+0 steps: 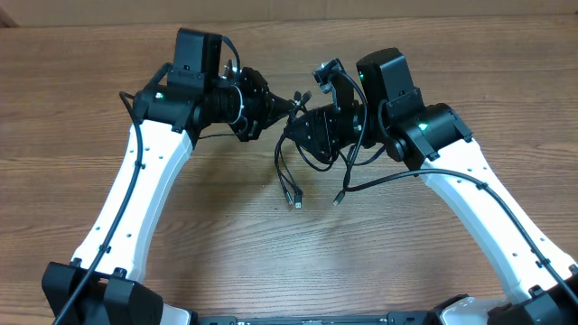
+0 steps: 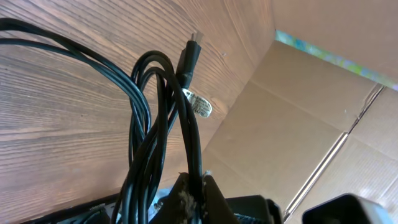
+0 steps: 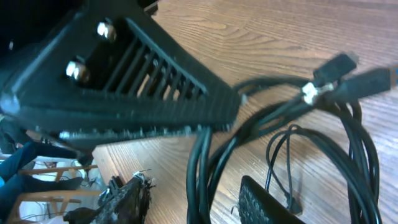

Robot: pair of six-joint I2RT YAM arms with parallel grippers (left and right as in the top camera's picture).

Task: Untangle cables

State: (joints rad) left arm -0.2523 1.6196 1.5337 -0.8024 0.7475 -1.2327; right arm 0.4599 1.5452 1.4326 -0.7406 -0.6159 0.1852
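The cables [image 1: 282,170] are thin black cords hanging in a tangled bunch between my two grippers, lifted above the wooden table [image 1: 226,235]. Their plug ends [image 1: 294,199] hang in the air. My left gripper [image 1: 285,107] is shut on one cord, seen pinched in the left wrist view [image 2: 193,186], where the looped bundle [image 2: 152,118], a black plug [image 2: 189,59] and a silver tie [image 2: 199,106] hang beyond. My right gripper [image 1: 303,126] is open; in the right wrist view [image 3: 196,199] several cords [image 3: 205,168] run loosely between its spread fingers. Two plugs [image 3: 354,74] show at the right.
A cardboard wall [image 2: 298,130] stands behind the table's far edge. The left gripper's ribbed black body [image 3: 130,81] fills the upper left of the right wrist view, very close. A thicker arm wire [image 1: 397,179] loops beside the right arm.
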